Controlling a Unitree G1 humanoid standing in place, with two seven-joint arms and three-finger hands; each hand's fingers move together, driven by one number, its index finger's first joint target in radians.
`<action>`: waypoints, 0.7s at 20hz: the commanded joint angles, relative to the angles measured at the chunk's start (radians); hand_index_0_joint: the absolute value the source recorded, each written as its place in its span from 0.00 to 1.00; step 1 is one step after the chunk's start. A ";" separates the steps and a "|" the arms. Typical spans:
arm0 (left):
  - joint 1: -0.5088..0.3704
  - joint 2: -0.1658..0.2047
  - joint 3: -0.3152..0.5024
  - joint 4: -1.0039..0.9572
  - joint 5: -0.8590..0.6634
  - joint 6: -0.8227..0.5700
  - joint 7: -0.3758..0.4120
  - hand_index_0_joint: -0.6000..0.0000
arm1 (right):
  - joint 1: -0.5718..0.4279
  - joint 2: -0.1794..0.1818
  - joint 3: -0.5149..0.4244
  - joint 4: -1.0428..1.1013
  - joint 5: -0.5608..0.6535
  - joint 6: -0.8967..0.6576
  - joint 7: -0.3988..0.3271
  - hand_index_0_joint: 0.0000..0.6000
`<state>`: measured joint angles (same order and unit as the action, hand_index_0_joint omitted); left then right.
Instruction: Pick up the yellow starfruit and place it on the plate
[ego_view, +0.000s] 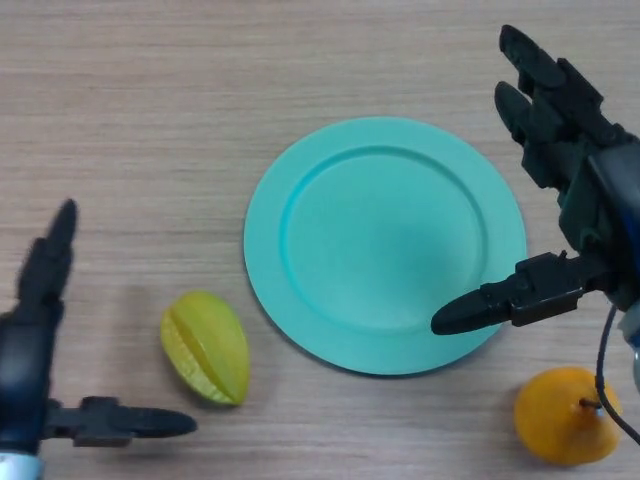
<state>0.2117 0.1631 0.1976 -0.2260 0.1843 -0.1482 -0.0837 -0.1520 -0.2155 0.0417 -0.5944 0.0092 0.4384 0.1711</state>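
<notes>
Fingers spread on both hands: left hand (30, 340) beside ridged yellow starfruit (206, 347), right hand (570, 200) over round teal plate (265, 220).

The place looks like a test bench. A bare wood-grain table (150, 120) holds only a plate (300, 190) and fruit. The room itself stays unseen.
</notes>
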 joint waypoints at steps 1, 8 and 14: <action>-0.044 0.049 -0.020 0.024 0.024 -0.135 0.087 1.00 | -0.029 -0.003 -0.026 -0.066 0.035 -0.138 -0.036 0.00; -0.093 0.062 -0.138 0.120 0.062 -0.093 0.121 1.00 | -0.018 -0.010 -0.034 -0.096 0.029 -0.132 -0.047 0.00; -0.128 0.068 -0.161 0.175 0.115 -0.093 0.159 0.58 | -0.018 -0.015 -0.042 -0.125 0.023 -0.099 -0.039 0.00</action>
<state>0.0987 0.1995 0.0191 -0.0151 0.2986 -0.1430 0.0267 -0.1446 -0.2131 0.0537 -0.6552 0.0159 0.4394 0.1469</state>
